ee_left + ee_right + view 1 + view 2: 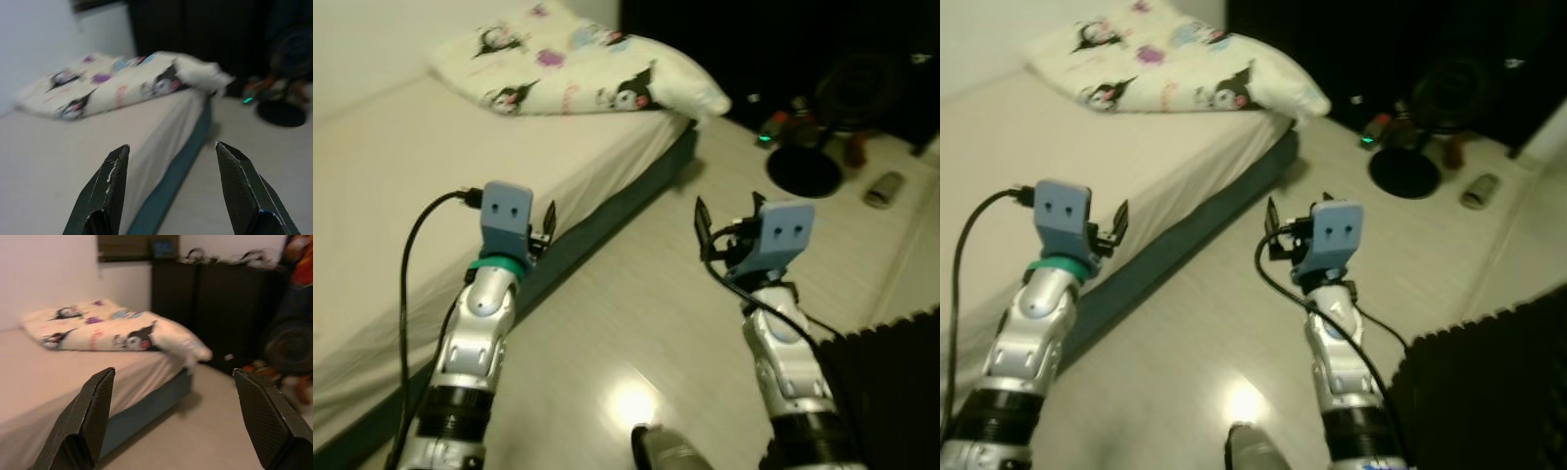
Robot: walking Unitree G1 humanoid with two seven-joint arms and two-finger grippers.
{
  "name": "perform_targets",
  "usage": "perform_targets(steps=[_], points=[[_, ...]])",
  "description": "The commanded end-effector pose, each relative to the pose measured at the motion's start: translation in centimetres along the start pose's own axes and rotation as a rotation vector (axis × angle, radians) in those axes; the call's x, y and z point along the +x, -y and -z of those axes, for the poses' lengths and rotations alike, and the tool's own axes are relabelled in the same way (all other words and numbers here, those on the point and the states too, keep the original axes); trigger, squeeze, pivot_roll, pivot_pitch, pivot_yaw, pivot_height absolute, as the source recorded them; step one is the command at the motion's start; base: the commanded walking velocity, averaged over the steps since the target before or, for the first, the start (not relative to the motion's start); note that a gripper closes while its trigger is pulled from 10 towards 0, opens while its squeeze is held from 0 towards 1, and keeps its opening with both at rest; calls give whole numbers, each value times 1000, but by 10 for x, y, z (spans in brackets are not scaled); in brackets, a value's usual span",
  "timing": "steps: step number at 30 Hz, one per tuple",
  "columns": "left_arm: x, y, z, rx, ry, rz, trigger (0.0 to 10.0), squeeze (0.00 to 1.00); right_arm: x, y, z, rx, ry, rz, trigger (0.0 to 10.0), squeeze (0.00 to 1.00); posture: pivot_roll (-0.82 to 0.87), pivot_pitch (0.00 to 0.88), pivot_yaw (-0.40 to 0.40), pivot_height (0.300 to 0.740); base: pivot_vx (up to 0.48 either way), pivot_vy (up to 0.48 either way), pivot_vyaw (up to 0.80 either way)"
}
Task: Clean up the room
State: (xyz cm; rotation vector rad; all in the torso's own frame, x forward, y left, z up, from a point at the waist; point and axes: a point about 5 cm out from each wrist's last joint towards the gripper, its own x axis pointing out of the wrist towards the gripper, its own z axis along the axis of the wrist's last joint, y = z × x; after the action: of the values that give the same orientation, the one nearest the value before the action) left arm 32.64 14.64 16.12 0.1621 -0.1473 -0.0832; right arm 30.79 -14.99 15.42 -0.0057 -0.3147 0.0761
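Note:
My left gripper [541, 223] is raised over the edge of a low bed [401, 176], fingers open and empty [171, 149]. My right gripper [729, 217] hovers over the pale floor beside the bed, also open with nothing between its fingers [173, 372]. A white pillow [578, 64] printed with cartoon figures lies at the head of the bed, ahead of both grippers. On the floor at the far right lie a grey can [883, 188] and some small cluttered items, one with a green light [766, 137].
A black round fan base [803, 168] stands on the floor by the clutter. Dark cabinets [230, 308] line the back wall. A dark ribbed panel [891, 362] sits at my lower right. The bed's blue-grey side [607, 220] borders the open floor between.

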Motion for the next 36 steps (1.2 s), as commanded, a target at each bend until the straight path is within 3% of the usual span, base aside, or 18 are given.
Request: perform_targets(steps=[1,36], points=[[-3,-3,8,-6,-35,-11,10000,0,-3,-3,5,15,-22,1,10000,0,-114,56,46,740,0,0,0],[1,-1,7,-24,-31,-11,10000,0,-2,-4,6,26,-30,-10,10000,0,-116,51,44,740,0,0,-735]])
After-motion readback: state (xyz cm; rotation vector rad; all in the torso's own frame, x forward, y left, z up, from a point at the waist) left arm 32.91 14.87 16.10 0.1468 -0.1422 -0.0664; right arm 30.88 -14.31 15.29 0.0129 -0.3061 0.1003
